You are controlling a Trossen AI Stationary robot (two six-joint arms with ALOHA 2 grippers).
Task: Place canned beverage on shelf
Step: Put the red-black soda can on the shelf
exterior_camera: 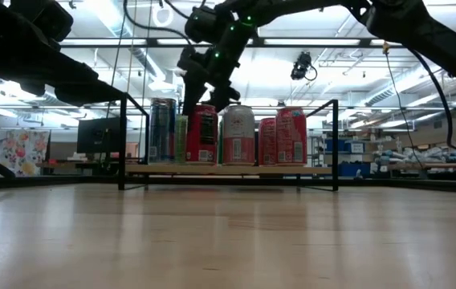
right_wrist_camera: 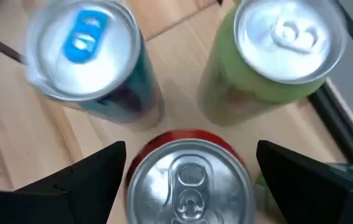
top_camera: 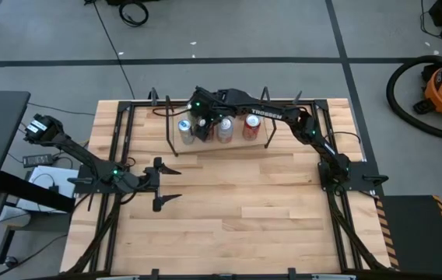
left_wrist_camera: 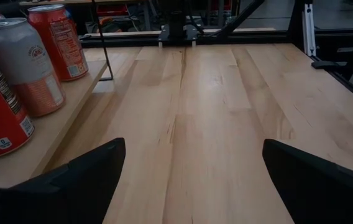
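Observation:
The low wood shelf (exterior_camera: 228, 169) with black rod uprights stands at the table's far middle and carries several upright cans. My right gripper (right_wrist_camera: 191, 155) is open and points down over a red can (right_wrist_camera: 189, 180) that stands on the plank near its left end (exterior_camera: 202, 132). Its fingers stand on either side of the can's top, with narrow gaps. A blue-tabbed tall can (right_wrist_camera: 83, 56) and a green can (right_wrist_camera: 276, 50) stand just to its left, the green one farther back. My left gripper (top_camera: 161, 183) is open and empty, well above the table's left middle.
A silver can (exterior_camera: 238, 134) and two red-orange cans (exterior_camera: 291, 135) stand to the right on the shelf; they also show in the left wrist view (left_wrist_camera: 30, 68). Black frame rails (top_camera: 120, 132) run along the table's sides. Bare wood tabletop (top_camera: 244, 210) lies in front of the shelf.

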